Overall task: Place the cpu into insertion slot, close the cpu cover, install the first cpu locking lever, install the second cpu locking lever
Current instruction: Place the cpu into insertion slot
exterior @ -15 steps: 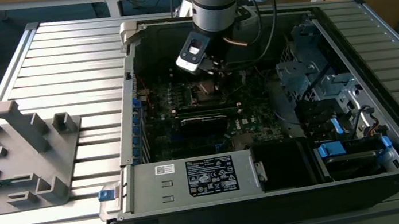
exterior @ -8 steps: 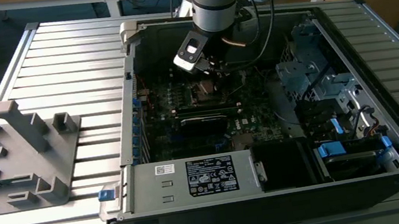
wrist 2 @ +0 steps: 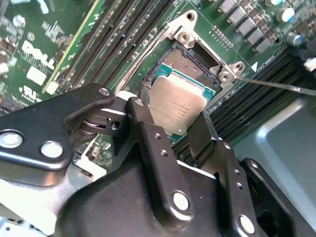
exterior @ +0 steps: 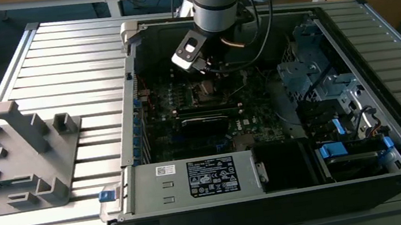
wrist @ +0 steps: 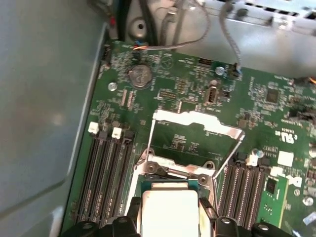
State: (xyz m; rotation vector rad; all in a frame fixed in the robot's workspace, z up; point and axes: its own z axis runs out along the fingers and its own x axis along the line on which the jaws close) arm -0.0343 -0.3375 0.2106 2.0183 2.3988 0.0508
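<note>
My gripper is shut on the cpu, a flat square chip with a silvery top and a green edge, one black finger on each side. The chip hangs tilted just over the insertion slot, whose contact field shows beyond it. In the first wrist view the cpu sits between the fingers of the gripper, close to the insertion slot. The cpu cover stands swung open behind the slot. Two thin wire locking levers rise beside it. In the exterior view the gripper reaches down into the computer case.
Rows of black memory slots flank the socket on both sides. A grey power supply box with a white label fills the case's near side, and drive cages stand at the exterior view's right. A grey fixture rests on the slatted table.
</note>
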